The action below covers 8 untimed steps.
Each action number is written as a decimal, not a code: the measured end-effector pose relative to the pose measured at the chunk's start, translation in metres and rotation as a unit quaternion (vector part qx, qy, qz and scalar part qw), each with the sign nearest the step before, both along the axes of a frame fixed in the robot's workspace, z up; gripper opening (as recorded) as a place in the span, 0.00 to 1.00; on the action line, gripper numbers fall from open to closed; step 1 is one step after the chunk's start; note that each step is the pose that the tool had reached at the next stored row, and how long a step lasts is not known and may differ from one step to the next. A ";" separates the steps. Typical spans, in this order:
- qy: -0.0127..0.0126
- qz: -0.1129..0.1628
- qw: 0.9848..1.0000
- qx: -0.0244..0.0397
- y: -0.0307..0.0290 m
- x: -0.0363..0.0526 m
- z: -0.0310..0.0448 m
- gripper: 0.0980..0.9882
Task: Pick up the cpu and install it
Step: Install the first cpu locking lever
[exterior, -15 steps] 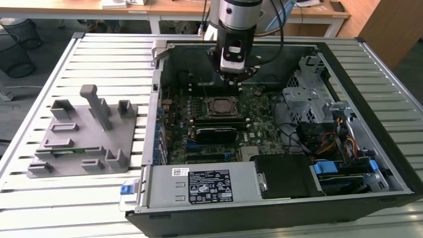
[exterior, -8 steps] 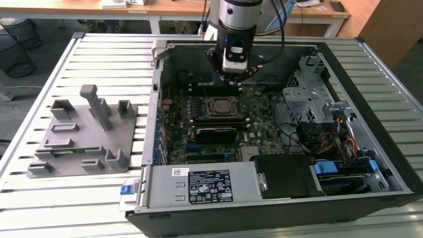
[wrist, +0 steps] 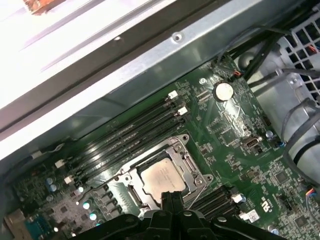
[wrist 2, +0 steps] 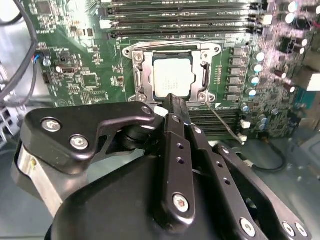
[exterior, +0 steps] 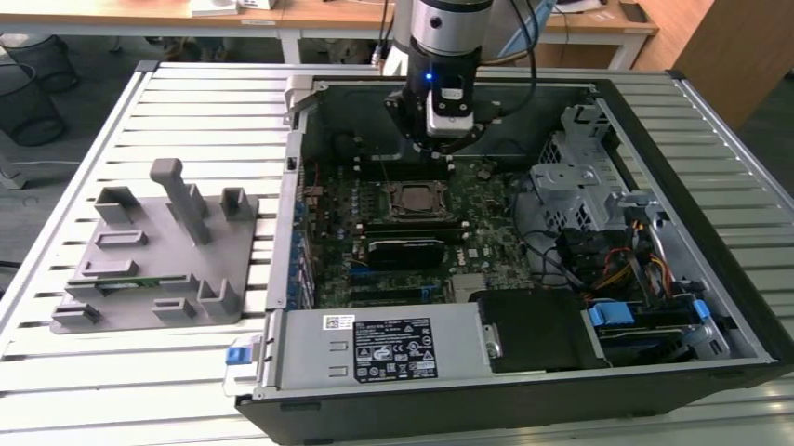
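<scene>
The cpu (exterior: pixel 410 198) lies flat in the silver socket frame (exterior: pixel 410 216) on the green motherboard inside the open computer case, silver top up. Both wrist views show the cpu (wrist 2: pixel 172 75) (wrist: pixel 162 176) seated square within the frame, apart from the fingers. My gripper (exterior: pixel 443 151) hangs above the board just behind the socket, toward the back wall of the case. In both wrist views the gripper (wrist 2: pixel 173 101) (wrist: pixel 171 196) has its black fingers pressed together with nothing between them, their tips just off the cpu's edge.
Black memory slots (wrist 2: pixel 185 20) run beside the socket. A black heatsink block (exterior: pixel 400 249) lies on the board in front of it. The power supply (exterior: pixel 372 348), drive cage (exterior: pixel 577 177) and cables crowd the case. A grey fixture (exterior: pixel 162 251) stands on the slatted table at the exterior view's left.
</scene>
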State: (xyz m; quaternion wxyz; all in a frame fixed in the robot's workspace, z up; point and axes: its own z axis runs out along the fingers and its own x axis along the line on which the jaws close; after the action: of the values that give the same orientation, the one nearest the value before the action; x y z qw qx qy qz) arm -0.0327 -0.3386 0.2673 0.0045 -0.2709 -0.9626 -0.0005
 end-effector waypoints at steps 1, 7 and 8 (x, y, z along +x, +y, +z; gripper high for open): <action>0.000 0.008 1.000 0.000 0.0000 0.0000 0.0000 0.01; 0.000 0.054 0.999 0.000 0.0000 0.0000 0.0000 0.01; 0.000 0.061 0.998 0.000 0.0000 0.0000 0.0000 0.01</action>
State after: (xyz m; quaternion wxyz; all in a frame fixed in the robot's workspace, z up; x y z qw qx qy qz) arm -0.0327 -0.3385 0.2673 0.0045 -0.2115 -0.9774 -0.0003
